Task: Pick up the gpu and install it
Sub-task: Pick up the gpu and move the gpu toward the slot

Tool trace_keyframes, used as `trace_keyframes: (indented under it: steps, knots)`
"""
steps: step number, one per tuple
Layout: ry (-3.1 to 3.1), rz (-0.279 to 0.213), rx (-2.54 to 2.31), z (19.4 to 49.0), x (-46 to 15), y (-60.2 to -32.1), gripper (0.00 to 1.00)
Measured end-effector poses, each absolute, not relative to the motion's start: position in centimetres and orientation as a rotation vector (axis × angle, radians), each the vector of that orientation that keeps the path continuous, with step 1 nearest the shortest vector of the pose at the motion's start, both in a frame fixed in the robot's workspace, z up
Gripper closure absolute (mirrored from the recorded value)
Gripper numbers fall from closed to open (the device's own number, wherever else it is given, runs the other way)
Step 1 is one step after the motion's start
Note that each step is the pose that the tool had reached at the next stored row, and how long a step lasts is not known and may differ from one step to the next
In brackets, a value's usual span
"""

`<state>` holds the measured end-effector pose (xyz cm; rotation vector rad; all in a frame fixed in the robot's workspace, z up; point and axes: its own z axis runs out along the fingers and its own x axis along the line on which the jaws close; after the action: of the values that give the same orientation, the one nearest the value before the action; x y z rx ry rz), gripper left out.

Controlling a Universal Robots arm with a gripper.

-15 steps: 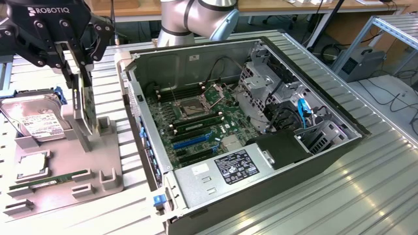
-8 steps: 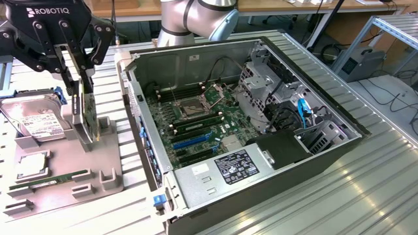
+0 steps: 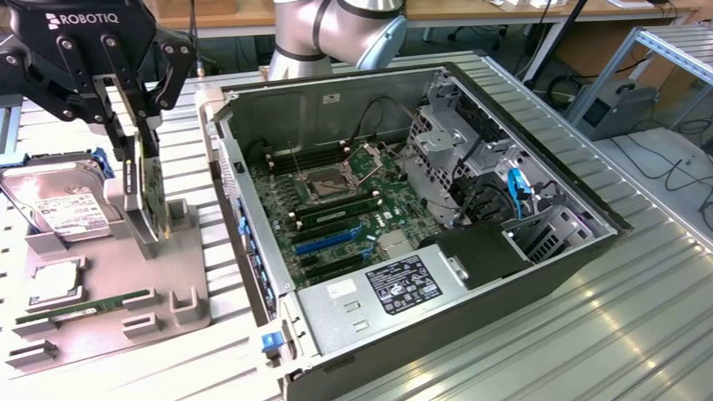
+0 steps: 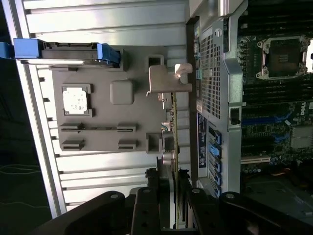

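The gripper (image 4: 174, 169) is clamped on the upright gpu (image 3: 156, 196). The card stands in the gray tray (image 4: 98, 122) beside the computer case (image 3: 535, 276).

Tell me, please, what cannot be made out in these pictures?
gpu: it stands edge-on in both views, so its face is hidden. The gripper covers part of it in the exterior view.
Hard drive: cut off by the exterior view's left edge.
Label inside the case: the print is too small to read in the exterior view.
Case: its near corner is cut off by the exterior view's bottom edge.
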<state>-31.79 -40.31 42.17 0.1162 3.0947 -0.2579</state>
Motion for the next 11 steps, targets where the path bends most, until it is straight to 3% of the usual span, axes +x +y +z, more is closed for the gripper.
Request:
trace_keyframes:
  steps: [11]
  knots:
    - [3.103, -0.244, 0.116, 42.7, -30.5, -40.6, 0.73]
